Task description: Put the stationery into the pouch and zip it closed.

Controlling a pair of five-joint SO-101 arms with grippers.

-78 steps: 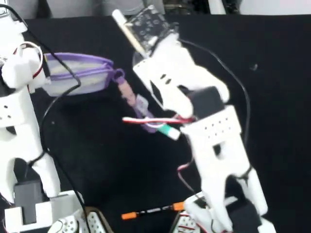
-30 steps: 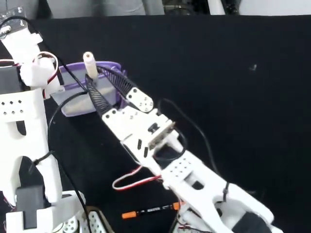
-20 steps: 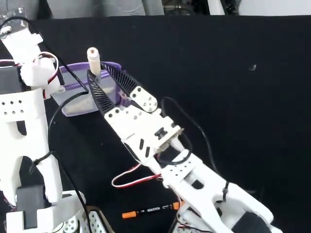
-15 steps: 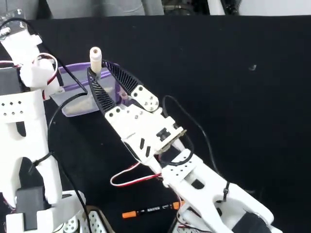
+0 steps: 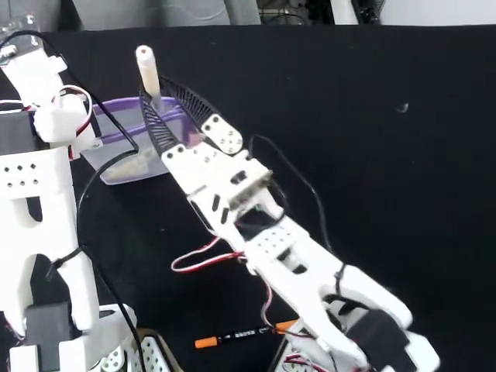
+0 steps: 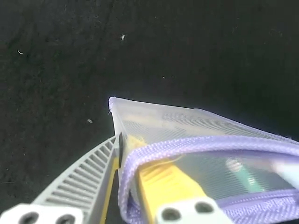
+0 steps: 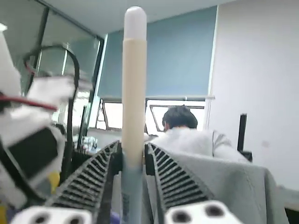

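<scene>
In the high view you are mid-way through loading. The right arm stretches high above the bench, and its jaws grip a cream pen that stands upright just over the far rim of the pouch. The left arm stands at the pouch's near end, with its jaws at that end. An orange pen lies on the bench well apart from the pouch, so I judge there is at least one more pick before zipping. Your next move calls for releasing the cream pen while it still stands upright, letting it drop through the open mouth into the pouch.

In the left wrist view, the jaws are closed on the wall of the pouch, one side outside the mesh and the yellow one behind it. The purple zip edge gapes open. A teal-tipped pen already lies inside.

In the right wrist view, the ribbed jaws are narrow, clamping the cream pen near its lower half, and its cap points straight up.
</scene>
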